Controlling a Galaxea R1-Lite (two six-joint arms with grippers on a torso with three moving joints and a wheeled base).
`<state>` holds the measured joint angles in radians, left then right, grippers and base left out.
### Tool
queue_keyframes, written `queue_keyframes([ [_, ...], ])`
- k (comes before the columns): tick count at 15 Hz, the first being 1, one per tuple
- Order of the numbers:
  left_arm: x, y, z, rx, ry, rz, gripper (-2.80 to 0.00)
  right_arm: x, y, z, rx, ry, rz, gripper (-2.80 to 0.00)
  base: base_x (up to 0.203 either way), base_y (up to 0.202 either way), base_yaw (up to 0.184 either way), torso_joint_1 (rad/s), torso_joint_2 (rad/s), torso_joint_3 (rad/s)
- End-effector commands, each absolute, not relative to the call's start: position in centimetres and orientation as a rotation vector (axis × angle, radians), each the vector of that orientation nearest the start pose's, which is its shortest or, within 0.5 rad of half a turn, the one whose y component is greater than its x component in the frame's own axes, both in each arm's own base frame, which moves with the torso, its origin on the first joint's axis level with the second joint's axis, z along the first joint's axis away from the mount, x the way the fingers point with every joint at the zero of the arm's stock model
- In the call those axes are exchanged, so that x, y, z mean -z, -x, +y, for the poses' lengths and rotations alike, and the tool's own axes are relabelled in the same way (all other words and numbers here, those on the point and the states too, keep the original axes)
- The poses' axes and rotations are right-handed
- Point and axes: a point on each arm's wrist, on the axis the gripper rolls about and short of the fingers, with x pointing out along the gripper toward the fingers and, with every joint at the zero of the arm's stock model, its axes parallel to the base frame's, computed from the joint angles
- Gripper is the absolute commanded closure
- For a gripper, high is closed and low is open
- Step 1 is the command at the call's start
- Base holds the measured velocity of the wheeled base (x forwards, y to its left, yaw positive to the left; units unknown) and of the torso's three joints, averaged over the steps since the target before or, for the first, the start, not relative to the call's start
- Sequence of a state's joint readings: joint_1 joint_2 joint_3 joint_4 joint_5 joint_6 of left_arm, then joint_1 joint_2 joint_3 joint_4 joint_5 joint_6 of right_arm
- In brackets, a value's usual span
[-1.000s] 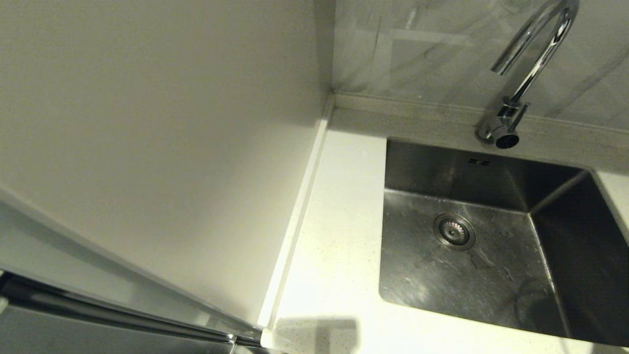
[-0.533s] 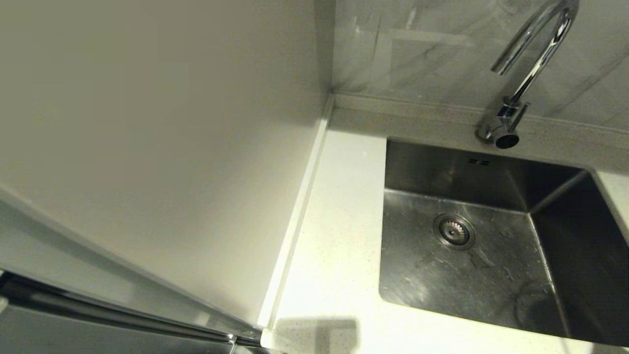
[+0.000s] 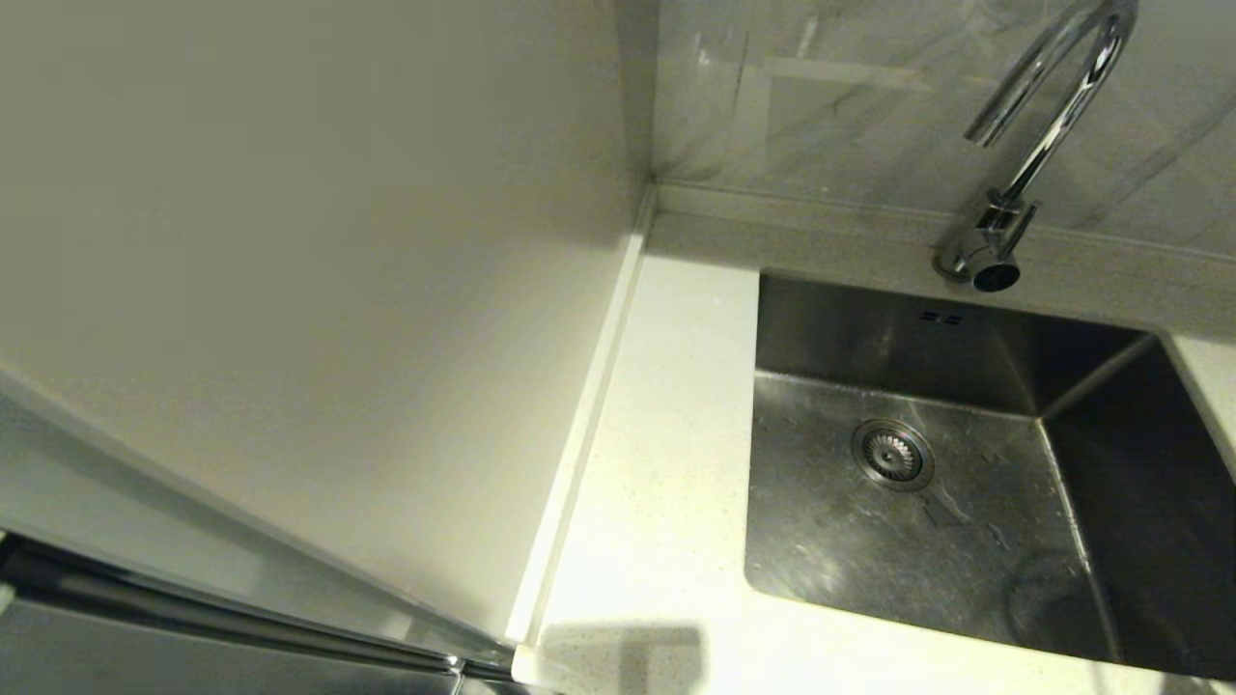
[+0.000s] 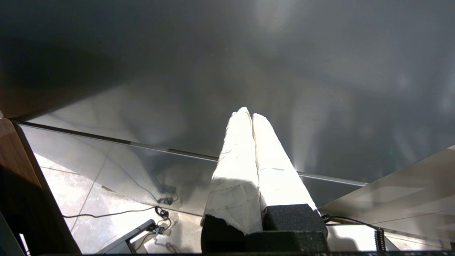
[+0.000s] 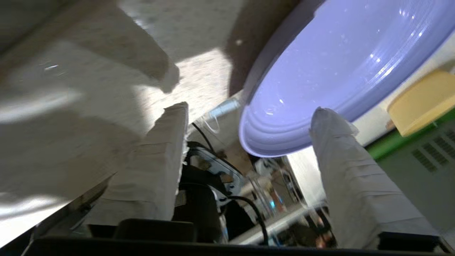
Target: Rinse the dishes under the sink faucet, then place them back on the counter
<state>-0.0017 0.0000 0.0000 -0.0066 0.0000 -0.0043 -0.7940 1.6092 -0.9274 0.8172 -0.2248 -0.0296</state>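
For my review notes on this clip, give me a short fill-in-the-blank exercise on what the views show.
1. The right end effector has its fingers ____.
2. The plate beside one of its fingers is ____ in colour.
3. The sink holds ____ dishes.
4. The left end effector has its fingers ____.

Missing words: apart; lavender; no; together

Lavender plate (image 5: 330, 67) lies on the speckled counter (image 5: 199, 71); sink (image 3: 966, 463) empty

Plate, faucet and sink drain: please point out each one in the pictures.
Plate (image 5: 320, 81), right wrist view, on its shiny inner face.
Faucet (image 3: 1048, 125), head view, on the curved chrome neck.
Sink drain (image 3: 891, 454), head view, on the round strainer in the basin floor.
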Motion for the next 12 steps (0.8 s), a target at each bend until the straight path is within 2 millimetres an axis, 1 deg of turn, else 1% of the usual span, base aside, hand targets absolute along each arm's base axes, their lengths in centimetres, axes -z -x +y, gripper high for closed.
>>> queue_keyframes([
  [1,-7.5,2.3,0.0,0.002,0.005,-0.003,0.00,-16.9,-12.6,-12.8,0.776,-0.380,1.384,-2.80,0.000,0.000,0.000,0.000,0.00,0.000],
  [3,-7.5,2.3,0.0,0.002,0.005,-0.003,0.00,-18.3,-11.8,-10.4,0.721,-0.314,1.302,-2.80,0.000,0.000,0.000,0.000,0.00,0.000],
  [5,-7.5,2.3,0.0,0.002,0.005,-0.003,0.00,-19.6,-11.5,-8.2,0.644,-0.231,1.225,-2.80,0.000,0.000,0.000,0.000,0.00,0.000],
  [7,-7.5,2.3,0.0,0.002,0.005,-0.003,0.00,-21.5,-11.5,-6.9,0.590,-0.166,1.126,-2.80,0.000,0.000,0.000,0.000,0.00,0.000],
  [8,-7.5,2.3,0.0,0.002,0.005,-0.005,0.00,-22.7,-11.7,-6.4,0.563,-0.136,1.065,-2.80,0.000,0.000,0.000,0.000,0.00,0.000],
  [10,-7.5,2.3,0.0,0.002,0.005,-0.003,0.00,-25.4,-12.4,-5.7,0.519,-0.086,0.931,-2.80,0.000,0.000,0.000,0.000,0.00,0.000],
  [12,-7.5,2.3,0.0,0.002,0.005,-0.005,0.00,-28.6,-14.2,-5.4,0.481,-0.031,0.739,-2.80,0.000,0.000,0.000,0.000,0.00,0.000],
])
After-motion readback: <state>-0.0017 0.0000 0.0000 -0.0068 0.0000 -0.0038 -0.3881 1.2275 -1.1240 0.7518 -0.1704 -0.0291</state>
